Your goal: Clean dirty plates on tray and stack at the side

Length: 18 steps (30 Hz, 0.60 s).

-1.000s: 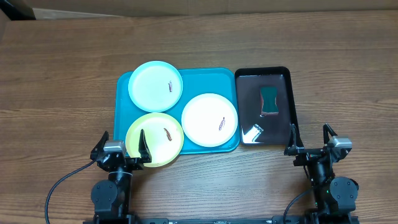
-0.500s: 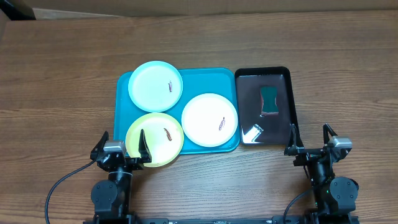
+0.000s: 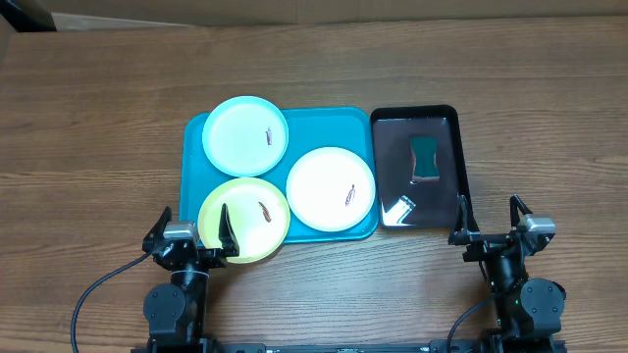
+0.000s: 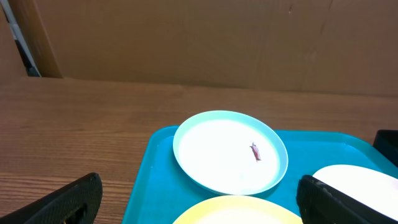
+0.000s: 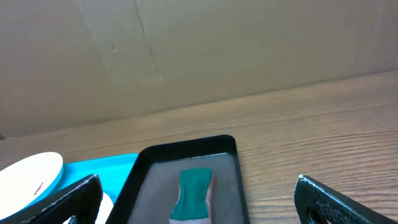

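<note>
Three round plates lie on the turquoise tray (image 3: 334, 126) at frame centre. A light cyan plate (image 3: 245, 135) is upper left, a white plate (image 3: 331, 188) right and a yellow-green plate (image 3: 250, 211) lower left, each with a small brown smear. The yellow-green plate overhangs the tray's lower rim. A black tray (image 3: 453, 147) holding a green sponge (image 3: 424, 159) lies just beside the right rim. The wooden table (image 3: 98, 118) stretches wide to the left and top. The left gripper (image 3: 193, 226) and right gripper (image 3: 488, 221) sit low at the bottom, jaws spread wide, holding nothing.

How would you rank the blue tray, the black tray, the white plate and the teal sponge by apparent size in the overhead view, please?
1. blue tray
2. black tray
3. white plate
4. teal sponge
All sit at a similar distance from the camera, so the order is firm.
</note>
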Tool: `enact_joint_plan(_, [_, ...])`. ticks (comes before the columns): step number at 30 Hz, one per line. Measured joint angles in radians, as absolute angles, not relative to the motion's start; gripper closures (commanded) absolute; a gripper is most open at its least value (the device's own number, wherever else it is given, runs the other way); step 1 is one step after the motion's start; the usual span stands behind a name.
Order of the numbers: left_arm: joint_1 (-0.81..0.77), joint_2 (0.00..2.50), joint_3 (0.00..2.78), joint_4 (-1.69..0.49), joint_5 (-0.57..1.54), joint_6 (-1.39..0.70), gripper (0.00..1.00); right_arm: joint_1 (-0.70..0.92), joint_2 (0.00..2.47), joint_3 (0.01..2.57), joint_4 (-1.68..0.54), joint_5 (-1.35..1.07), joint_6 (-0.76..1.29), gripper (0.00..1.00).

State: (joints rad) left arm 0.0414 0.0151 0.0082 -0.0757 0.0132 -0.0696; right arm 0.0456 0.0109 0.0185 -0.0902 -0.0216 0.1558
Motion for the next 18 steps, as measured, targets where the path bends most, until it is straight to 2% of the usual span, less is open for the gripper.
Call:
enact_joint_plan(12, [0.041, 0.015, 0.008, -0.066, 0.013, -0.070, 0.00, 0.046, 0.011, 0.019, -0.090, -0.022, 0.156, 0.00])
enact_joint_plan(18, [0.041, 0.015, 0.008, -0.060, 0.116, -0.070, 0.00, 0.046, 0.011, 0.019, -0.091, -0.022, 0.156, 0.00])
